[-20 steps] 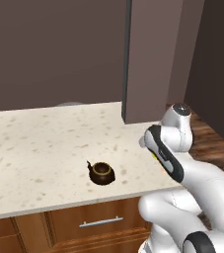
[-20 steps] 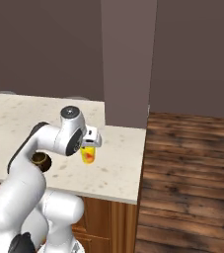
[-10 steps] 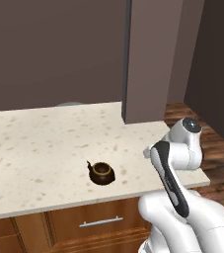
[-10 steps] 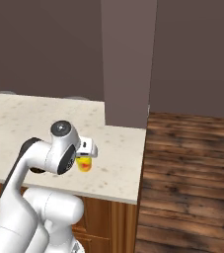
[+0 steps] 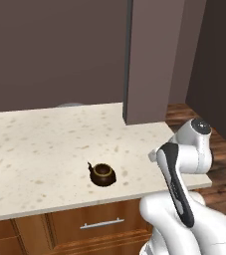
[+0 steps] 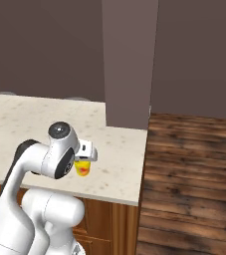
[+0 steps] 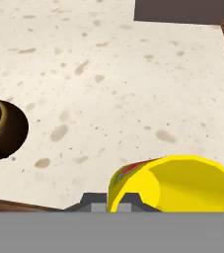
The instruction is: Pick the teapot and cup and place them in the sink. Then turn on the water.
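Note:
My gripper (image 6: 83,163) is shut on the yellow cup (image 6: 83,169), which hangs tilted just above the speckled counter (image 6: 119,149) near its front right corner. In the hand view the gripper (image 7: 111,201) pinches the cup (image 7: 177,183) at its wall, so the cup's open mouth and red mark show. The dark-brown teapot (image 5: 103,174) with its gold rim stands alone on the counter (image 5: 45,144), to the left of the arm; its round body (image 7: 0,128) sits at the hand view's left edge. The sink and the water are out of view.
A tall dark cabinet column (image 5: 149,60) stands on the counter's back right corner (image 6: 129,60). Wooden floor (image 6: 194,174) lies beyond the counter's right end. Below the front edge is a wooden drawer with a metal handle (image 5: 102,224).
The arm has folded back toward the base, carrying the cup slightly lower and nearer the counter's front edge. The teapot has not moved.

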### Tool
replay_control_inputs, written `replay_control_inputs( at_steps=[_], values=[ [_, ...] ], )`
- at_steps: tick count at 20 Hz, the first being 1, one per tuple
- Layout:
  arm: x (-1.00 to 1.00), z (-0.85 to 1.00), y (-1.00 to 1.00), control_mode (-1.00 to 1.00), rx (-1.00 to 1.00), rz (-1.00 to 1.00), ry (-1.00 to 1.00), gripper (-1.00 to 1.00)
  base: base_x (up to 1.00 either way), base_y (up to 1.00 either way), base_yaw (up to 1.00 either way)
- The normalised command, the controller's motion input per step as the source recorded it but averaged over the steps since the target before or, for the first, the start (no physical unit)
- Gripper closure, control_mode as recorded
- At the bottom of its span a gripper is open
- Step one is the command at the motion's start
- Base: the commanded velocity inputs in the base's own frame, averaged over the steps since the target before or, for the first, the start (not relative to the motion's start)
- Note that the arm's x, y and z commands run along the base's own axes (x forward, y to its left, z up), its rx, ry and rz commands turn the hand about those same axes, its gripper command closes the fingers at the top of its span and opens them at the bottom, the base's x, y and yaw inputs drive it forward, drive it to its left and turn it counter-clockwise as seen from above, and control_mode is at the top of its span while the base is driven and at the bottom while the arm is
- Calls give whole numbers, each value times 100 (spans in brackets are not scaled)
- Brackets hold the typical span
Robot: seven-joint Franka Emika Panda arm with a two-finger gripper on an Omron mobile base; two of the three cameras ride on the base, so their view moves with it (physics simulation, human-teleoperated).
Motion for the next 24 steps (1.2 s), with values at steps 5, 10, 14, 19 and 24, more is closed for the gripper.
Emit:
replay_control_inputs(
  at_steps=[5, 10, 14, 19, 24],
  values=[
    [-51, 0, 0, -100, 0, 0, -6, 100, 0, 0, 0],
    [-14, 0, 0, -100, 0, 0, -2, 100, 0, 0, 0],
    [1, 0, 0, -100, 0, 0, 0, 100, 0, 0, 0],
    [-2, 0, 0, -100, 0, 0, 0, 100, 0, 0, 0],
    [-51, -21, 0, -100, 0, 4, 0, 100, 0, 0, 0]
  ],
)
